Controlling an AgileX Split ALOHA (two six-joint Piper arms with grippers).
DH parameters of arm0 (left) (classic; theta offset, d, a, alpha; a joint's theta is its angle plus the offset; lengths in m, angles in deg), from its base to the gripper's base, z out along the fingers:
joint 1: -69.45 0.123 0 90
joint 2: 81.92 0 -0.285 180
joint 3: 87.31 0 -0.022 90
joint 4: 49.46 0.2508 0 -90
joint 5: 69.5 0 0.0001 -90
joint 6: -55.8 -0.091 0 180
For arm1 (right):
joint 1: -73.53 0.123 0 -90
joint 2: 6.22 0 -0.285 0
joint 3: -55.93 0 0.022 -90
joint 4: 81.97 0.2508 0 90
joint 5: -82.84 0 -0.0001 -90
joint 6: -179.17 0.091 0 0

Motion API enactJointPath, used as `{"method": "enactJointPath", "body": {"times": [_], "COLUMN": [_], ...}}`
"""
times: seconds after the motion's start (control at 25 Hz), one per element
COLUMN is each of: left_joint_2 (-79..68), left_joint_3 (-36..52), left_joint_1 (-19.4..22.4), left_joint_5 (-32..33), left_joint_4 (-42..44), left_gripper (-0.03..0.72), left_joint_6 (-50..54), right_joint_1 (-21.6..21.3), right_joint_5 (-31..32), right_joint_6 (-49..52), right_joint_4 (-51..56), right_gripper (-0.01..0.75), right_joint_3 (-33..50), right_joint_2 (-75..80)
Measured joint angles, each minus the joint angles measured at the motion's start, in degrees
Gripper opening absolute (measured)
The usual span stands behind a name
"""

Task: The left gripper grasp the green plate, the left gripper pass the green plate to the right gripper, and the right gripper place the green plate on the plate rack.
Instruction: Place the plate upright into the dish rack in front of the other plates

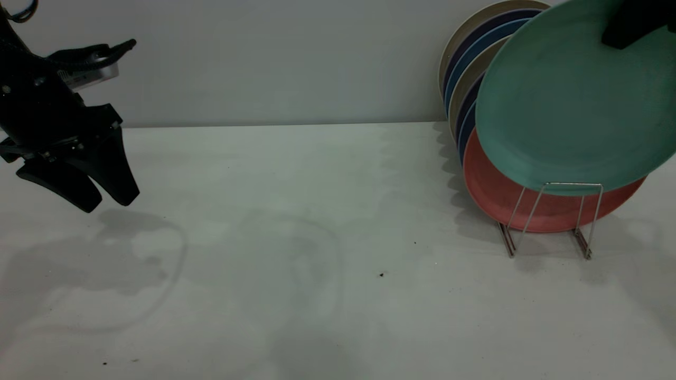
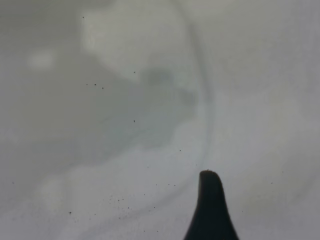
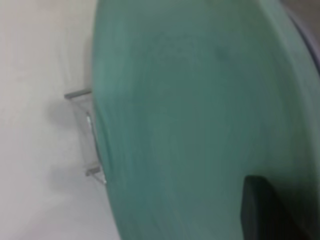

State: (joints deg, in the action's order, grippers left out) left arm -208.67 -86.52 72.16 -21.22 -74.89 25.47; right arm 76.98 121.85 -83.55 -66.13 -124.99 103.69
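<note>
Green plate (image 1: 570,105): round, matte, clamped by right gripper (image 1: 631,24) over wire plate rack (image 1: 549,219); left gripper (image 1: 92,198) parted, empty.

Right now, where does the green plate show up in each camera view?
Exterior view: green plate at upper right, held by the right gripper over the plate rack.
Left wrist view: not in it, only bare table.
Right wrist view: fills most of the picture.
Shared landmark: the plate rack's wire loop.
</note>
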Motion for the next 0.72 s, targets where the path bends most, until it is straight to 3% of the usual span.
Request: {"method": "enactJointPath", "body": {"times": [0.24,0.52,0.72], "left_joint_2": [0.0,0.0,0.0], "left_joint_3": [0.0,0.0,0.0], "left_joint_1": [0.0,0.0,0.0], "left_joint_5": [0.0,-0.3,-0.3], "left_joint_4": [0.0,0.0,0.1], "left_gripper": [0.580,0.580,0.580], "left_joint_6": [0.1,0.1,0.4], "right_joint_1": [0.0,0.0,0.0], "right_joint_5": [3.4,7.9,11.4], "right_joint_6": [3.5,8.1,19.3], "right_joint_4": [0.1,0.1,1.9], "right_gripper": [0.236,0.240,0.240], "right_joint_3": [0.0,-0.1,-0.2], "right_joint_2": [0.0,0.0,0.0]}}
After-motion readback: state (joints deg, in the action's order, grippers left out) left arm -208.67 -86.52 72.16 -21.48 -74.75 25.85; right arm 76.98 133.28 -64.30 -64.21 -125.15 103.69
